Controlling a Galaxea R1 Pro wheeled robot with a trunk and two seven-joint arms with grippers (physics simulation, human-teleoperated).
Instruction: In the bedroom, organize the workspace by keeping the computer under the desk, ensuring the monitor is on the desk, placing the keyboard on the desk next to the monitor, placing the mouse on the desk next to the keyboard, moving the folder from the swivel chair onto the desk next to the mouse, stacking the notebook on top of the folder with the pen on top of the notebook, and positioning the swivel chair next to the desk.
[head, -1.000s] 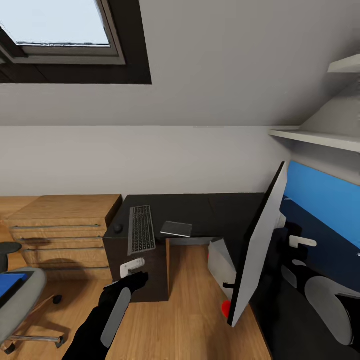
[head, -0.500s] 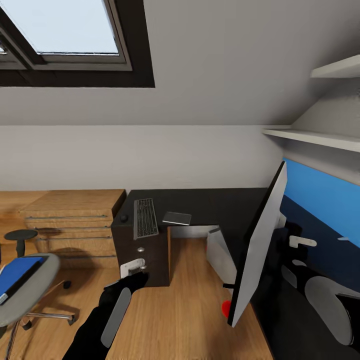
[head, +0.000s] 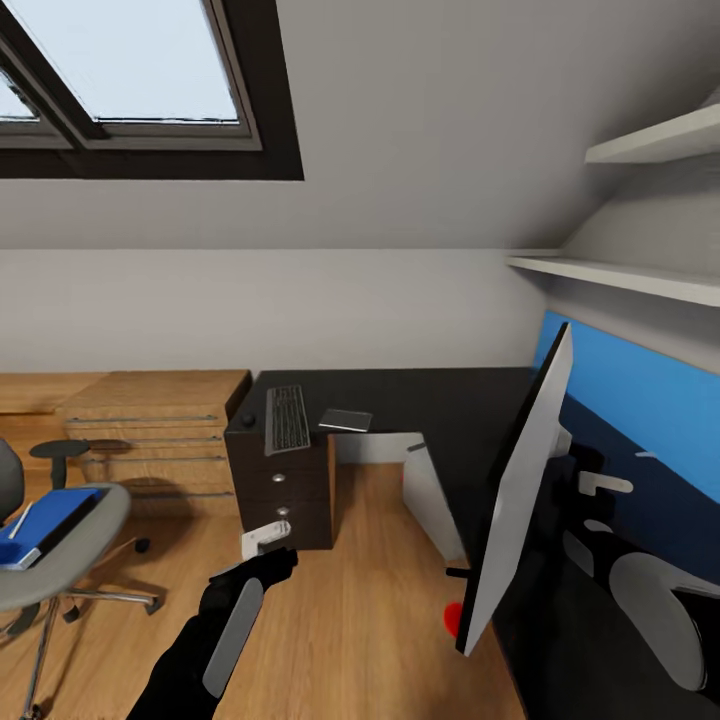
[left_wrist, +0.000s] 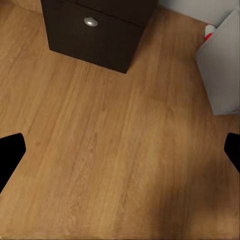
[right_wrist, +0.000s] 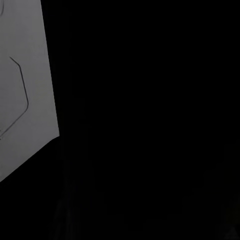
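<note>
Left gripper (left_wrist: 120, 150): I am holding it spread wide over bare floor (left_wrist: 100, 150)
Right gripper: I am holding the monitor with it
Monitor (head: 520, 500): held up by my right gripper, close at my right
Keyboard (head: 288, 418): lying on desk (head: 440, 400), ahead of left gripper
Folder (head: 45, 520): resting on chair (head: 55, 555), far left

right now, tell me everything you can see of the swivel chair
The swivel chair sits at the left edge of the head view, cut off by the frame. Its grey seat is rounded and looks padded, with part of the grey back at the edge. A black round armrest pad stands on a post behind the seat. Chrome legs with dark castors rest on the wood floor. The blue folder lies on the seat with the dark notebook and a white pen on it. The chair stands apart from the desk.
</note>
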